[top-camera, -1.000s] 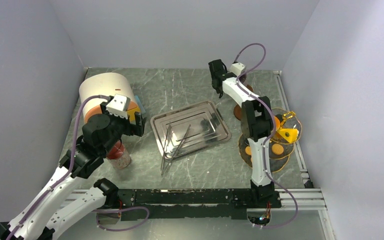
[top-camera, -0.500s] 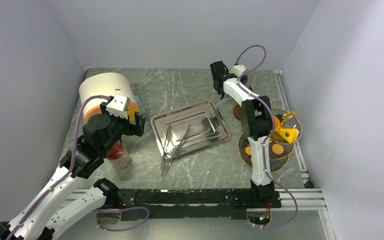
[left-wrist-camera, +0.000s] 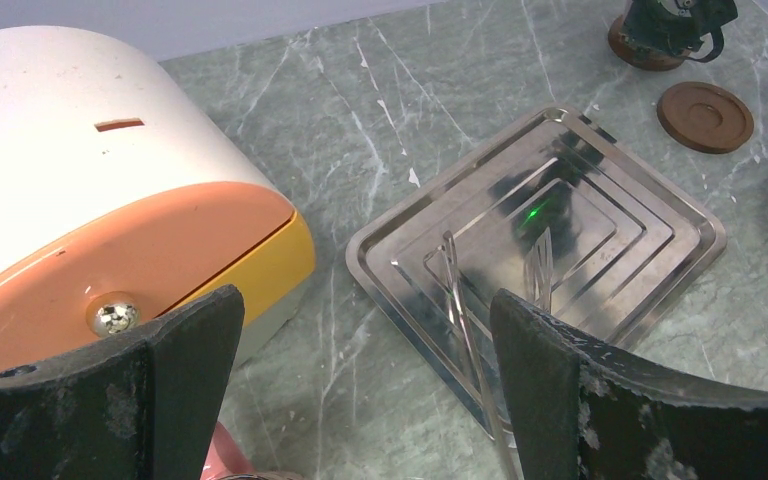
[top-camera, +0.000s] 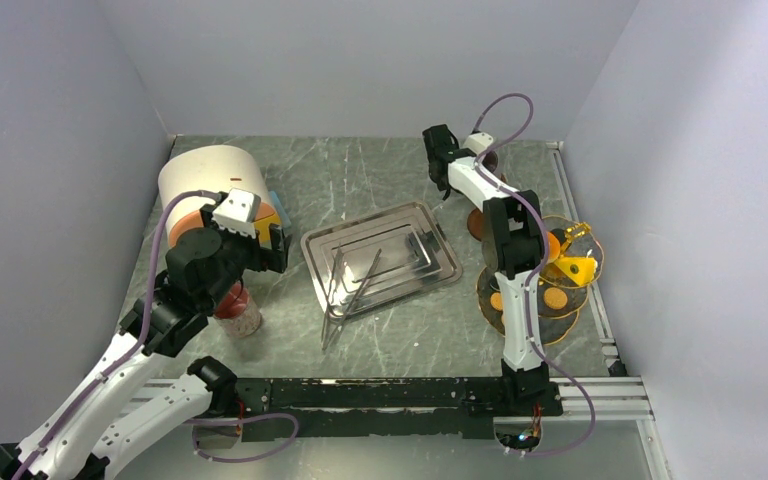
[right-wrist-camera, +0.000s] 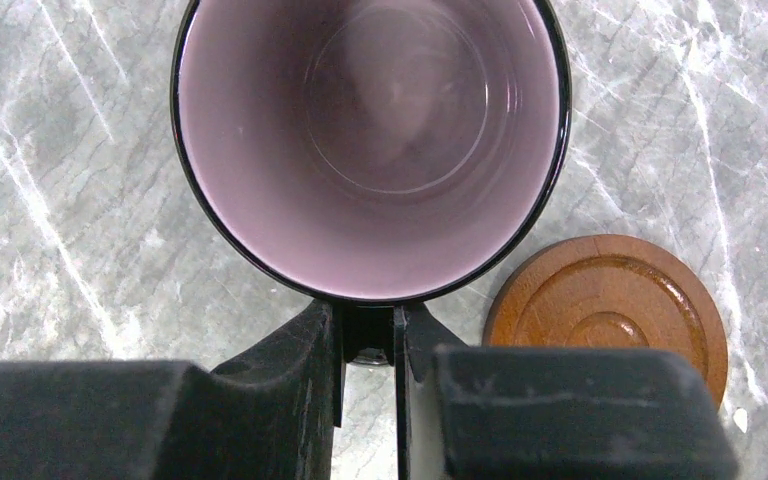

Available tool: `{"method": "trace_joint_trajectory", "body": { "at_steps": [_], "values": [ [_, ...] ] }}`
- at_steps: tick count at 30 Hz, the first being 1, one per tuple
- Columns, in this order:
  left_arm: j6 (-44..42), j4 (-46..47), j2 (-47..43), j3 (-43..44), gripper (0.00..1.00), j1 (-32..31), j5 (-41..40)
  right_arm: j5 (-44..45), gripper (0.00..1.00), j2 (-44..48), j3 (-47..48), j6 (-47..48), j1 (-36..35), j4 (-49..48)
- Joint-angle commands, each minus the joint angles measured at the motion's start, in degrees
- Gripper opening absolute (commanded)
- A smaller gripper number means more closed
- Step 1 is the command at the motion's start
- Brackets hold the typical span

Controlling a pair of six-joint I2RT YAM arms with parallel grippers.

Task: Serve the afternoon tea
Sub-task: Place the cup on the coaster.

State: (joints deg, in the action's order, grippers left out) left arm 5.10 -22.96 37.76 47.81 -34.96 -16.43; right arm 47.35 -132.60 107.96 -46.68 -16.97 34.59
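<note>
A mug with a pinkish-purple inside and dark rim fills the right wrist view, upright above the marble top. My right gripper is shut on its handle at the near rim. From above, that gripper is at the far middle-right of the table and hides the mug. Orange round treats lie on dark see-through plates with gold rims at the right. My left gripper is open, with nothing between its fingers, near the white-and-orange box.
A steel tray in the middle holds metal tongs. Brown coasters lie near the mug and further forward. A red-lidded jar stands under the left arm. A yellow wedge sits on the plates.
My right gripper has shifted slightly to the right with the mug in it. The left arm has not moved.
</note>
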Motion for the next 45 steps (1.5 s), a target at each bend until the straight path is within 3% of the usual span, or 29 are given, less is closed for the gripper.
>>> {"method": "trace_joint_trajectory", "body": {
  "at_steps": [1,13,29,39,45],
  "values": [
    [-0.8,0.1,-0.4,0.0,0.97,-0.2,-0.8,3.4,0.20,0.1,2.8,-0.9,0.4,-0.3],
    [-0.8,0.2,-0.3,-0.2,0.97,-0.3,-1.2,3.5,0.31,0.1,4.1,-1.9,0.4,1.9],
    [-0.7,-0.3,-0.3,0.2,0.97,-0.3,-2.0,3.2,0.35,4.0,6.0,-0.3,0.5,4.3],
    [-0.2,0.6,-0.6,-0.6,0.97,-0.3,-2.8,-10.1,0.41,15.2,-2.6,10.7,-1.1,-5.3],
    [3.1,0.4,3.8,0.4,0.98,-0.3,-0.2,-21.3,0.43,23.4,-9.0,15.4,-2.6,-9.9]
  ]
}}
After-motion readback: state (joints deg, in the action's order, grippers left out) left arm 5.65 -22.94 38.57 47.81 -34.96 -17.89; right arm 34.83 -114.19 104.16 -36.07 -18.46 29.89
